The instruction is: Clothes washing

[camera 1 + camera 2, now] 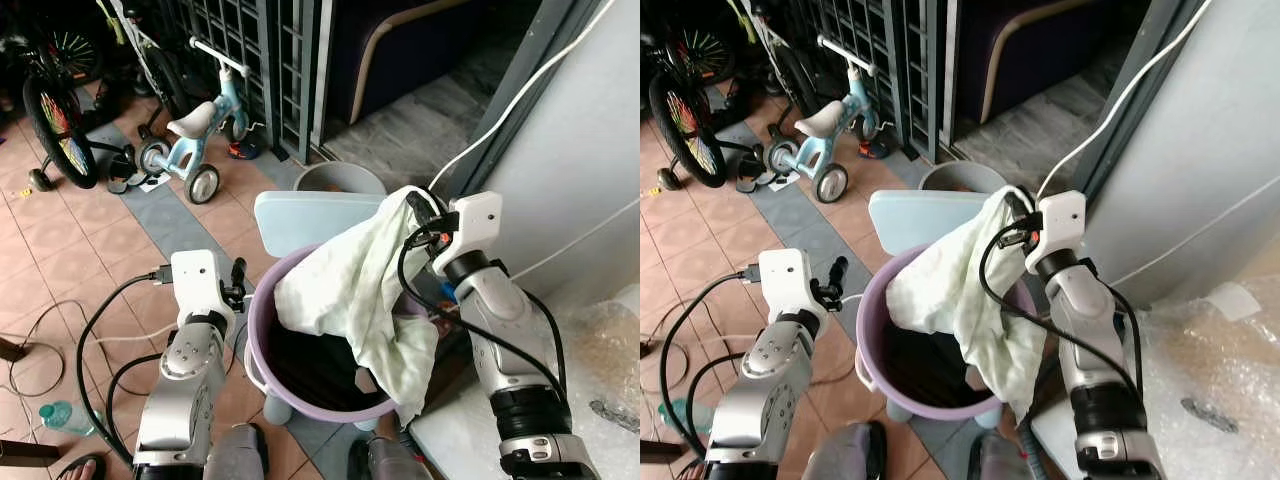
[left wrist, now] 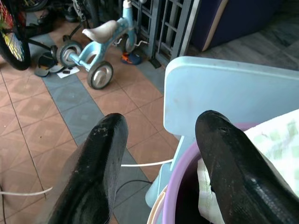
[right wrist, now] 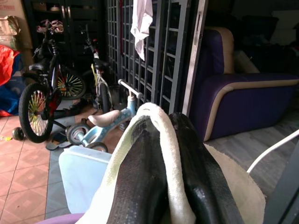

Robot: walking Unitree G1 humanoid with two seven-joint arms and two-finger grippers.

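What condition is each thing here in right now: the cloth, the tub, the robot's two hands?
Pale green cloth: lifted, pinched at its top, hanging down into and over the tub's rim.
Purple tub: upright, open-topped, dark inside.
Right hand: shut on the cloth, held above the tub.
Left hand: open, holding nothing, beside the tub's rim.
Light blue chair: upright under the tub.

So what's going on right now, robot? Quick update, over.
Right gripper shut on pale cloth, held above purple tub. Left gripper open beside the tub rim. Nothing blocking.
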